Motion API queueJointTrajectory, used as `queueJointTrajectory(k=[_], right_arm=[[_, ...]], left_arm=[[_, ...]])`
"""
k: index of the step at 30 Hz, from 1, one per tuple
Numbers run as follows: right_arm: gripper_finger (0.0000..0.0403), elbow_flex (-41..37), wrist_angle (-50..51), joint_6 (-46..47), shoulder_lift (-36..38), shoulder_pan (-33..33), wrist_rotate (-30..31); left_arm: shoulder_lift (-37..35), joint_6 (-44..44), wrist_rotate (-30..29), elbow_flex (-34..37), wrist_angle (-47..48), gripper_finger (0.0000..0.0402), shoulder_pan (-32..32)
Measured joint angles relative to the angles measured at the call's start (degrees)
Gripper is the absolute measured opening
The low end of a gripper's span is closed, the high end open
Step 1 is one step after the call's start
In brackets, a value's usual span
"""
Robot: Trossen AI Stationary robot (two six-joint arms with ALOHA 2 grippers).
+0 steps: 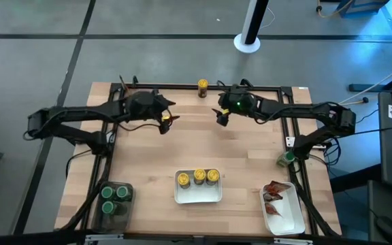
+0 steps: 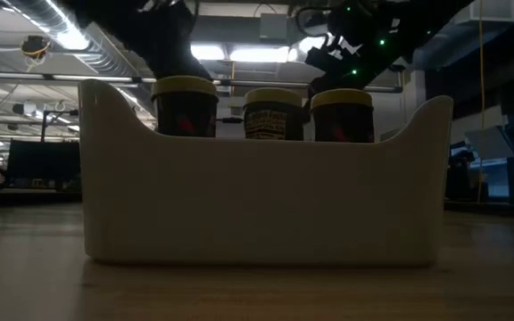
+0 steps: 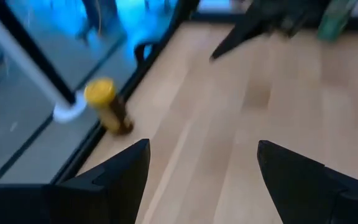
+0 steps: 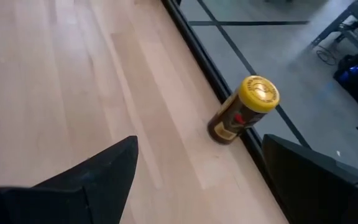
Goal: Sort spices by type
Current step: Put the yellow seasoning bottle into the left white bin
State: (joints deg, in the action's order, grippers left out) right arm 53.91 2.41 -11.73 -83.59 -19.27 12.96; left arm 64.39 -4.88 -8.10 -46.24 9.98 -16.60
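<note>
No text, brand or number can be read anywhere; the jar labels (image 2: pixel 273 123) are too dark to make out

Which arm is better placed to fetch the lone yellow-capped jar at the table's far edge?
Probably the right: the right gripper is open, empty and nearer the yellow-capped jar than the left gripper.

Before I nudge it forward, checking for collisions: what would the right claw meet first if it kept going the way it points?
Probably the lone yellow-capped jar at the table's far edge; the open right claw points toward it across bare wood, though the depth is uncertain.
</note>
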Motion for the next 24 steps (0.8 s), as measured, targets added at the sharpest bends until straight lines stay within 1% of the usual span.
queueJointTrajectory(k=[3,6,10,15,24], right_arm=[[0.0342,0.0,-1.9,1.2,0.0,-1.0,0.4],[0.0342,0.3,-2.9,2.4,0.0,-2.4,-0.5],[0.0342,2.1,-2.2,2.7,0.0,-4.3,-1.1],[0.0342,4.4,-2.2,2.8,0.0,-6.0,-3.2],[0.0342,9.3,-1.8,4.1,0.0,-8.5,-3.6]], left_arm=[[-2.2,0.0,1.1,5.2,-11.6,0.0280,0.0],[-2.6,0.3,2.1,9.5,-22.5,0.0280,0.1],[-2.4,1.0,2.3,14.5,-33.2,0.0280,1.3],[-2.4,2.0,2.3,18.7,-39.6,0.0280,2.9],[-2.6,3.1,2.1,18.8,-38.6,0.0280,3.1]])
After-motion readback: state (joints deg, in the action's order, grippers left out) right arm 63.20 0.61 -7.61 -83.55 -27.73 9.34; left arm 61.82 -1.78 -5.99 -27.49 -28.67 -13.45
